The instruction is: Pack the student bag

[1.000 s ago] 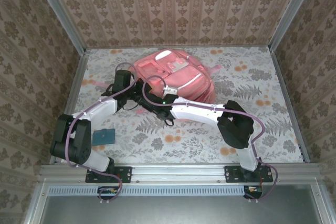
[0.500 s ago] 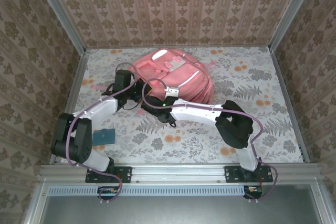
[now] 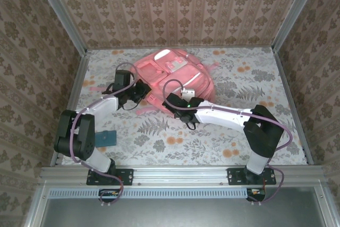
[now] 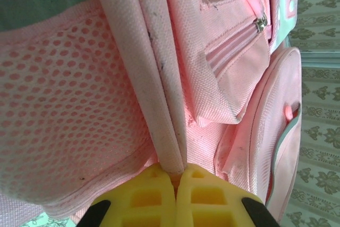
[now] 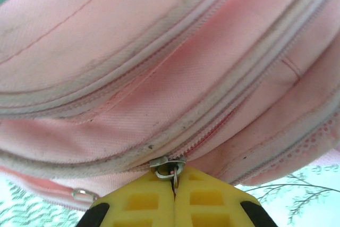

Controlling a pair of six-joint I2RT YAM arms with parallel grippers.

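The pink student bag (image 3: 178, 73) lies flat at the back middle of the table. At its left near side, my left gripper (image 3: 141, 91) presses against it. In the left wrist view that gripper (image 4: 172, 171) is shut on a pale pink piped edge (image 4: 156, 73) running beside the bag's mesh pocket (image 4: 64, 104). My right gripper (image 3: 169, 99) sits at the bag's near edge. The right wrist view has that gripper (image 5: 174, 178) shut on the metal zipper pull (image 5: 168, 164) of a long closed zipper on the student bag (image 5: 159, 83).
A dark teal flat card or booklet (image 3: 104, 138) lies on the floral tablecloth near the left arm's base. Patterned walls close in the table on three sides. Open cloth stretches to the right of the bag (image 3: 255, 78).
My right gripper has closed onto the zipper pull, and the right arm's elbow has swung out to the right. The left gripper has shifted slightly toward the back, still gripping the bag.
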